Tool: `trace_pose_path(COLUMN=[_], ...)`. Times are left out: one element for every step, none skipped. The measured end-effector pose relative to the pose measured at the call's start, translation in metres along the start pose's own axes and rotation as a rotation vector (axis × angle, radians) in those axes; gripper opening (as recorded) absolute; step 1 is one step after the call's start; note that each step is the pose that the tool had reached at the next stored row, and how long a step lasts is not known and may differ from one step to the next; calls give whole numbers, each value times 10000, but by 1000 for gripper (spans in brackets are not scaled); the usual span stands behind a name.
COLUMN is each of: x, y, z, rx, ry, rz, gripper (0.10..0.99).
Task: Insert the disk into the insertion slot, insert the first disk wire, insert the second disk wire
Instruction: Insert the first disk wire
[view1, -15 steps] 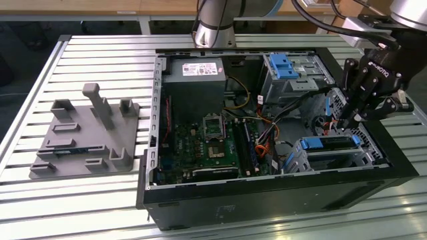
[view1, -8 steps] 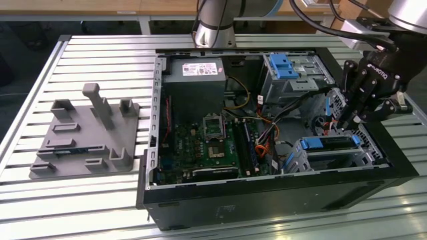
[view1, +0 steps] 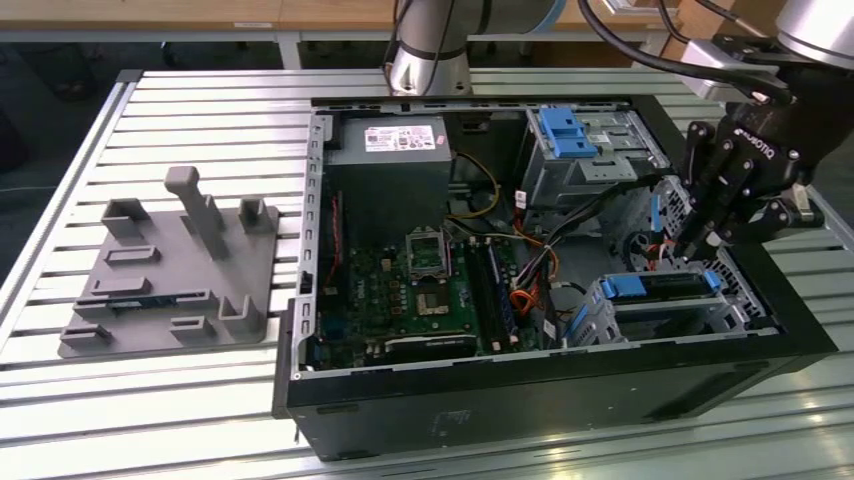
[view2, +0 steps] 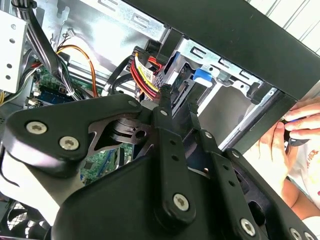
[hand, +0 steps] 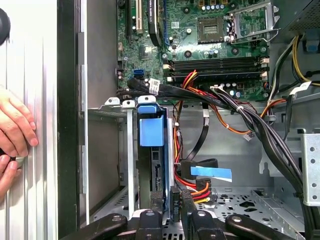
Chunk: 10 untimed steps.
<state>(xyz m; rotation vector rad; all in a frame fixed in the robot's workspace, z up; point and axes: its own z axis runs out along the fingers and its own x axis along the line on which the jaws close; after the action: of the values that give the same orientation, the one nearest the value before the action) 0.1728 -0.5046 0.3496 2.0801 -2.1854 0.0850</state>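
Note:
The disk, silver in a bright blue carrier, sits inside the insertion slot, the low perforated cage at the case's front on the exterior view's right. In the first wrist view I see the disk's blue carrier edge-on in the insertion slot. My gripper hangs just behind the disk, part open around a black connector of a red, yellow and orange disk wire. A second black disk wire with a blue tab lies loose beside it. In the second wrist view the gripper points at the wire bundle.
The taller grey cage with a blue latch stands at the back. Thick black cable bundles cross beside the motherboard. A person's hand rests outside the case wall. A grey fixture block lies on the table at the exterior view's left.

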Motion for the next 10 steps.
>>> trace_pose_path(x=[0,0,0,0,0,-1,-1,-1,-1,-1], y=[0,0,0,0,0,0,0,-1,-1,-1], z=[1,1,2,3,4,5,6,6,6,6], rx=[0,0,0,0,0,-1,-1,-1,-1,-1], ry=[0,0,0,0,-1,-1,-1,0,0,0], rz=[0,0,1,2,3,4,6,7,7,7], gripper=[294,294,278,212,165,165,165,165,165,165])
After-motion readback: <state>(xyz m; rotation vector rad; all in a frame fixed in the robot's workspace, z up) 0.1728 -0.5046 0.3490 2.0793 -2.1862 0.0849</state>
